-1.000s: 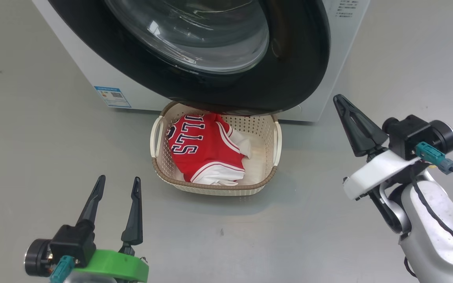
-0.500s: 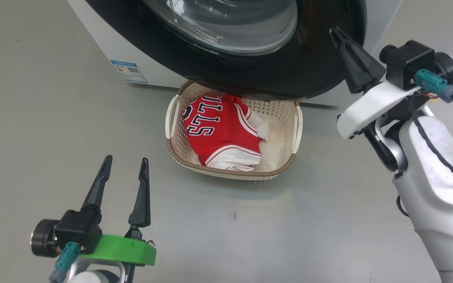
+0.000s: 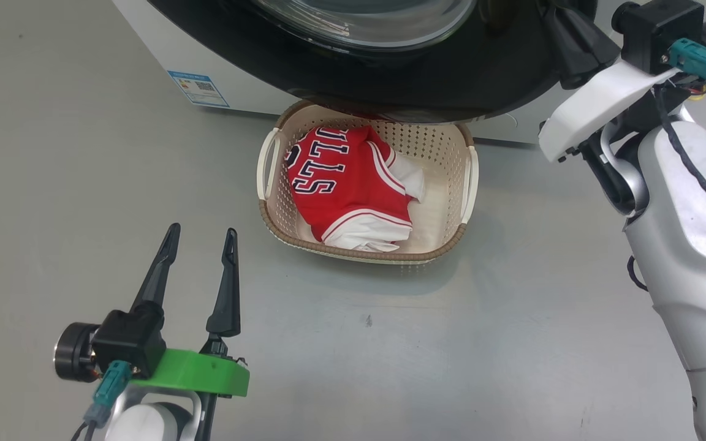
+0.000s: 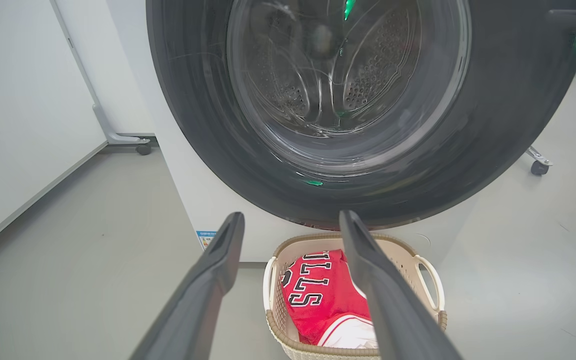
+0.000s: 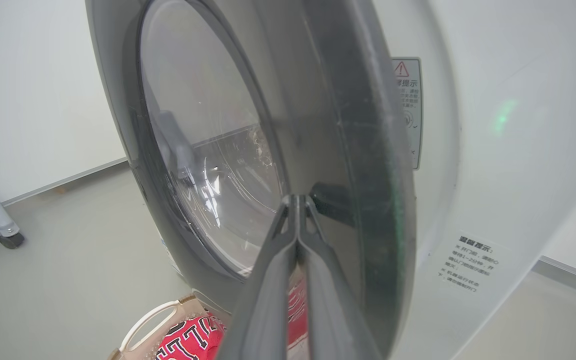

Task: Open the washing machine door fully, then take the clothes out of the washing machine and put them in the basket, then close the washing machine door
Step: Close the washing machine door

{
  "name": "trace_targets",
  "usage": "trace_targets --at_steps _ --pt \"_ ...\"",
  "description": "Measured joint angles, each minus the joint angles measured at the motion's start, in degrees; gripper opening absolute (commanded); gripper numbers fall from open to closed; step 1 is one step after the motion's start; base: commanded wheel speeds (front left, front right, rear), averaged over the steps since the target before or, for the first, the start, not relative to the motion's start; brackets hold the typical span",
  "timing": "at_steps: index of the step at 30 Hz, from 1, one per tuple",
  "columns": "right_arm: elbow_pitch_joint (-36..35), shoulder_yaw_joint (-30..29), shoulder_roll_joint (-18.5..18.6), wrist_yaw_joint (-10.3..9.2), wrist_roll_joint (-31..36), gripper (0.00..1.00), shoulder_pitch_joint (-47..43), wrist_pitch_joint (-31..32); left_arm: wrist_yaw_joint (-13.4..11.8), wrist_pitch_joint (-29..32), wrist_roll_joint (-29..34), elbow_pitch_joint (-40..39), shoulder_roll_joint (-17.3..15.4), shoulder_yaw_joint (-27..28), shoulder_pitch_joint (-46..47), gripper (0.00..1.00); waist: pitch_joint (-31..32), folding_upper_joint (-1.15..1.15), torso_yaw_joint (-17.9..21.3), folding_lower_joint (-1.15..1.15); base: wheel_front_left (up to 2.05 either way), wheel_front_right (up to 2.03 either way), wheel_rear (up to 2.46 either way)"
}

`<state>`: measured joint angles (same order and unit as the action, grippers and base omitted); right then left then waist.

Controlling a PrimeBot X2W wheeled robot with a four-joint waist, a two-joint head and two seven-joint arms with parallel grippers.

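Observation:
The black washing machine door (image 3: 426, 79) faces me over the white washing machine (image 3: 163, 43), and the steel drum shows through its glass (image 4: 348, 100). Whether it is latched I cannot tell. My right gripper (image 3: 564, 24) is shut with nothing in it, its tips (image 5: 295, 197) against the door's glossy ring (image 5: 348, 150) near its right edge. Below the door stands the cream basket (image 3: 365, 255), holding the red clothes (image 3: 347, 184) with navy letters. My left gripper (image 3: 201, 229) hangs open and empty to the basket's front left, pointing at the door (image 4: 290, 217).
Grey floor lies all around the basket. A blue label (image 3: 197, 89) sits low on the machine's front. Castor feet of a white panel (image 4: 143, 147) stand left of the machine, and another castor (image 4: 538, 167) to its right.
My right gripper has moved from beside the basket's right to the door's right rim, still shut. The head view has shifted with it. The left gripper stays open.

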<state>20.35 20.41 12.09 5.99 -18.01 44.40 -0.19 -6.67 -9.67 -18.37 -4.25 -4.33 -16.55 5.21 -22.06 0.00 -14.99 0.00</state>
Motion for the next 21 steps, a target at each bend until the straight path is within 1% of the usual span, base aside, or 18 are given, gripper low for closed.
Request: trace_targets --at_steps 4,16,21 --pt "2.1 -0.8 0.0 0.0 -0.1 0.0 2.5 -0.5 0.5 0.0 0.0 0.3 0.2 -0.5 0.2 1.0 -0.4 0.0 0.0 0.0 0.0 0.0 0.0" --pt "8.0 -1.9 1.4 0.02 0.3 0.0 11.3 -1.7 0.5 -0.6 0.0 1.2 0.9 -2.0 2.7 1.0 -2.7 0.0 -0.8 0.0 0.0 0.0 0.0" --pt "10.6 -2.7 1.5 0.43 0.4 0.0 13.1 -2.9 0.5 -1.1 0.0 1.9 1.1 -2.1 3.1 1.0 -3.2 0.0 -1.3 0.0 0.0 0.0 0.0"
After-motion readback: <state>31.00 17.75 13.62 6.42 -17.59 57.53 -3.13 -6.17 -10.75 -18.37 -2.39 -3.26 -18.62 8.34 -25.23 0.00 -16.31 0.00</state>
